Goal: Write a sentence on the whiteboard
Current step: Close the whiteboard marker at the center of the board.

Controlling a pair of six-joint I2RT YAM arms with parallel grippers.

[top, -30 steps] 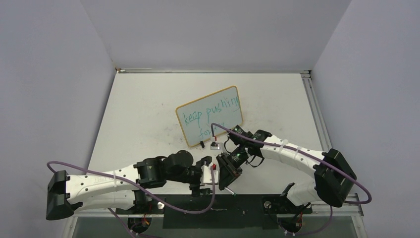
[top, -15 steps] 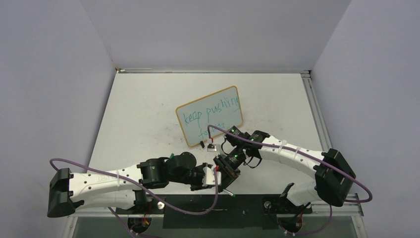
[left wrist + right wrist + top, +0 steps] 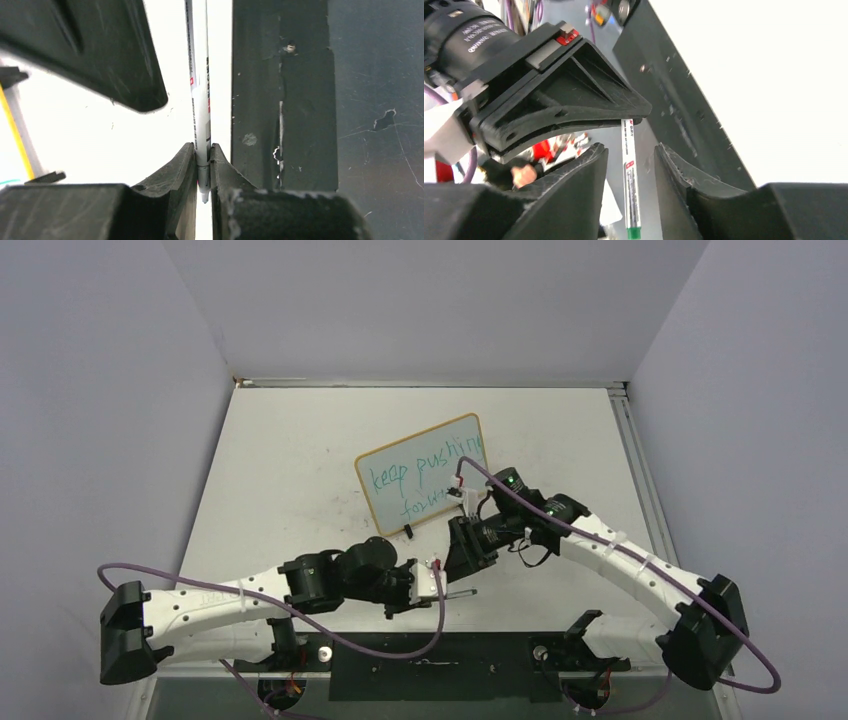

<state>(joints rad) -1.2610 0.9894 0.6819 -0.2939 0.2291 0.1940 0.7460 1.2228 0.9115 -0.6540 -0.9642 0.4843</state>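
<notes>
The whiteboard, tan-framed, stands tilted at mid-table. On it is the teal sentence in two lines; my right arm covers the end of the lower line. A slim white marker lies level just in front of the board. My left gripper is shut on one end of it, and in the left wrist view the marker is pinched between the jaws. My right gripper is open, with both fingers clear of the marker, on its whiteboard side.
A black base plate runs along the near table edge right under both grippers. Purple cables loop over each arm. A metal rail lines the right table edge. Grey walls close off the back and sides.
The left gripper has shut on the marker. The right gripper has opened, let it go and drawn back toward the whiteboard.
</notes>
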